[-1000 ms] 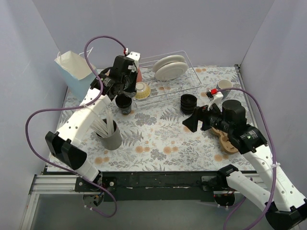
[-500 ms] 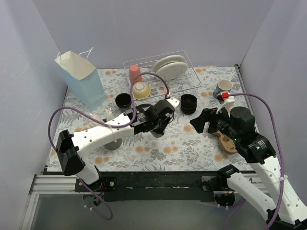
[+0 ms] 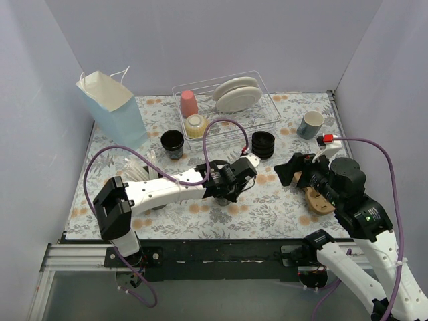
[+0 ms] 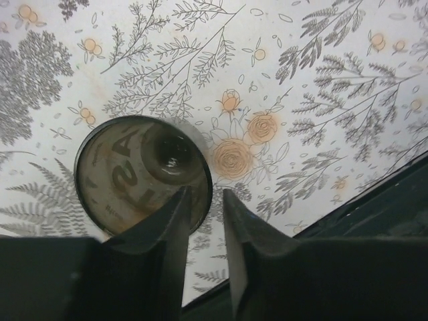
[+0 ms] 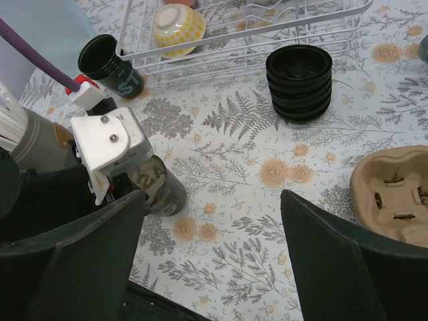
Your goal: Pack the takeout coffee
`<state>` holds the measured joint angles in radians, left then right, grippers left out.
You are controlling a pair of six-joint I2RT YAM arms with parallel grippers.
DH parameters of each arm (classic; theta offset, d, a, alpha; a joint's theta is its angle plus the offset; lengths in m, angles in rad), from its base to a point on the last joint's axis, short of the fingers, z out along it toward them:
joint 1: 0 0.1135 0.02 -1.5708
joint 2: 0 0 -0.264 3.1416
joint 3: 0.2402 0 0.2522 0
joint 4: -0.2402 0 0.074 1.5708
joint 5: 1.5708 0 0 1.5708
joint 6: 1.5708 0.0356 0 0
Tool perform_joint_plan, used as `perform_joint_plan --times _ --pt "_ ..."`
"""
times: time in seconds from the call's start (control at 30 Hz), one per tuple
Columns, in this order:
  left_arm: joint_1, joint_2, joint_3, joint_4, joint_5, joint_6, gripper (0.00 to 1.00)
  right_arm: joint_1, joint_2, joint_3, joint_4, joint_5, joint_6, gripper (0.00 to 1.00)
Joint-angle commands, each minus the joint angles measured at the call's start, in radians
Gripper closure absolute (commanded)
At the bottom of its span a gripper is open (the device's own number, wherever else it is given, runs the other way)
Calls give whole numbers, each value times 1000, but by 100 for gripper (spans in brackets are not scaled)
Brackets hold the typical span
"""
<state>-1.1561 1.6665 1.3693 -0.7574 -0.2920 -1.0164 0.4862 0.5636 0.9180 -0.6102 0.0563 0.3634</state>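
step: seemingly releasing cup (image 4: 127, 177) | left gripper (image 4: 206, 197) sitting slightly apart astride rim | right gripper (image 5: 212, 200) gaping, empty | carrier (image 5: 391, 187) lying at cup's 3 o'clock | advising: lifting straight up, avoiding tipping

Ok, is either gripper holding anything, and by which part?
The left gripper straddles the rim of the upright black cup, one finger inside, one outside; whether it pinches cannot be told. The right gripper is open and empty.
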Motion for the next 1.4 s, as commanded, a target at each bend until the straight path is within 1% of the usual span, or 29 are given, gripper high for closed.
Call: perform_joint_plan --times 0.0,0.17,0.27,0.37,0.43,0.63,0.7,0.8,0.83,0.93,1.0,1.03,1.1,1.13,1.27,1.3,1.37 --pt "-7 -8 -10 49 -10 -14 68 -1 -4 -5 24 28 9 11" --pt "-7 -37 7 55 -35 -2 60 0 2 -1 30 23 12 11" --pt "-7 -68 22 49 -85 7 56 -1 15 4 43 30 8 12" --pt "-4 -126 5 81 -139 28 53 -3 45 12 53 28 0 13" --pt "13 -148 -36 118 -148 42 53 -1 58 15 55 13 3 14" --pt "24 -168 -117 124 -144 12 54 -1 47 -14 93 -9 23 14" --pt "26 -169 -125 121 -163 -2 54 -3 45 -22 99 -9 22 14" --pt "29 -162 -118 122 -190 -34 46 -3 47 -68 116 -18 20 14" --pt "30 -153 -108 119 -191 -54 44 -1 47 -106 153 -50 -3 15" --pt "35 -140 -75 77 -255 -105 44 -3 61 -192 263 -169 -35 16" --pt "51 -160 -84 78 -276 -119 37 -3 103 -266 306 -211 -46 17" --pt "59 -175 -91 95 -265 -113 33 -3 123 -289 325 -248 -50 18" --pt "78 -227 -120 113 -234 -77 23 -1 188 -335 378 -285 -69 20" --pt "84 -241 -130 127 -230 -67 2 -1 229 -344 394 -320 -76 20" --pt "119 -327 -153 142 -256 -8 2 -3 318 -381 492 -390 -104 21" --pt "128 -339 -153 141 -262 18 2 -5 334 -395 545 -407 -112 20" --pt "150 -356 -156 153 -277 50 2 -3 386 -400 581 -434 -121 20"
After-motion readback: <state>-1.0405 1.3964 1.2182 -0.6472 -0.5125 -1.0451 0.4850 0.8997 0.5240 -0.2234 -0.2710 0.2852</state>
